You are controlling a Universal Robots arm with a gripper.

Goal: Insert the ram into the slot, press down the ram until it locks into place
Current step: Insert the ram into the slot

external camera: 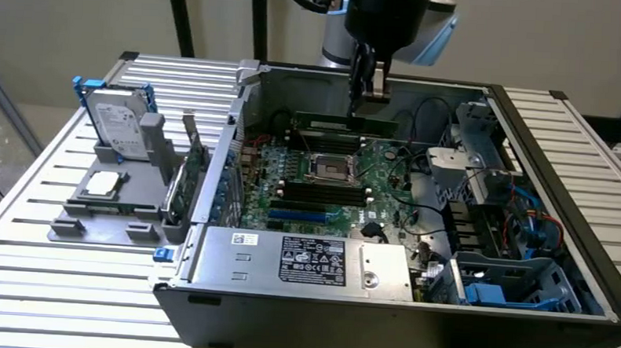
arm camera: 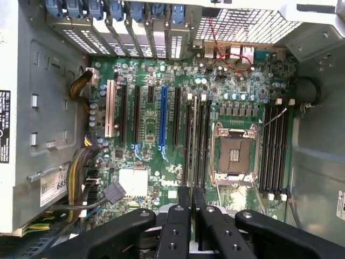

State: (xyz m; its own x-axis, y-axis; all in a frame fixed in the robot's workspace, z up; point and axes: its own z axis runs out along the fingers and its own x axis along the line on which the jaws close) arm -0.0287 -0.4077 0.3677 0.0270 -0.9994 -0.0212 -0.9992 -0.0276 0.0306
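Overhead, tool (external camera: 374,94) clamped tight on ram (external camera: 334,125) — hovering above slot (arm camera: 207,145); sticker (arm camera: 55,186) partly reads "685"

landmark: cpu socket (arm camera: 233,154), silver frame, dark centre. board (arm camera: 145,162) around it green, speckled all over with small silver dots. slot (arm camera: 274,151) beside the socket black, white tabs at its ends. ram (external camera: 344,125) green. well away from the socket, one blue socket (arm camera: 163,116), then a cream one (arm camera: 110,108). my gripper (arm camera: 192,191) matte black. cables (arm camera: 80,162) far from the socket, yellow and black. table (external camera: 35,233) silver, ribbed in even stripes.
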